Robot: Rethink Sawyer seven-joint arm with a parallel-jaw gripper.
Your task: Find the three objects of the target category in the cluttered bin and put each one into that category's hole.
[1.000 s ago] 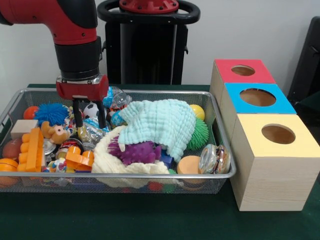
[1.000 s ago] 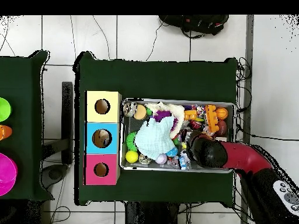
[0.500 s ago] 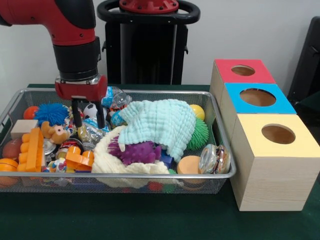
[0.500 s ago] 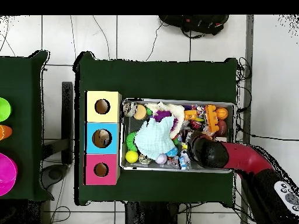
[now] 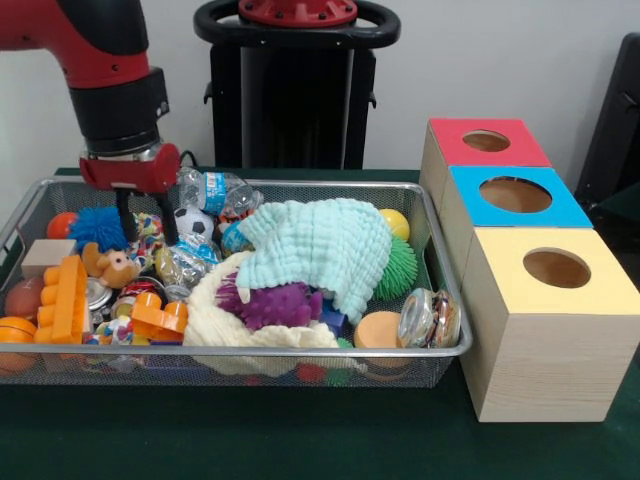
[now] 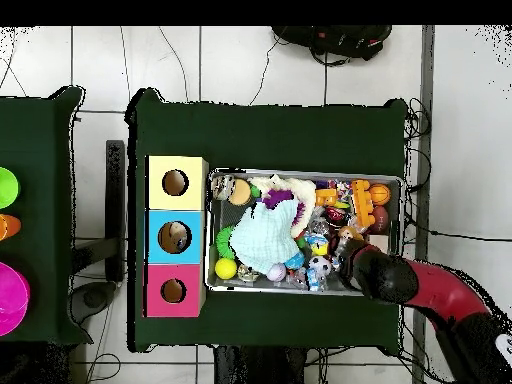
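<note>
A wire mesh bin (image 5: 300,352) holds a heap of toys and cloths. My gripper (image 5: 145,222) hangs open over the bin's left end, its fingers (image 5: 168,225) spread with nothing between them, just right of a blue spiky ball (image 5: 100,226). A small soccer ball (image 5: 188,221) and a plastic bottle (image 5: 215,190) lie beside it. Three wooden boxes stand right of the bin, each with a round hole: red (image 5: 445,135), blue (image 5: 575,212), yellow (image 5: 500,285). In the overhead view the arm (image 6: 380,278) covers the gripper at the bin's (image 6: 300,172) lower right.
A mint cloth (image 5: 320,245) drapes the middle of the heap over a purple spiky ball (image 5: 275,303). An orange brick (image 5: 68,297), a yellow ball (image 5: 396,222), a green spiky ball (image 5: 400,268) and a glass jar (image 5: 430,318) lie around it.
The arm has moved toward the bin's left end in the front view and risen slightly, uncovering the soccer ball and bottle. The gripper stays open and empty.
</note>
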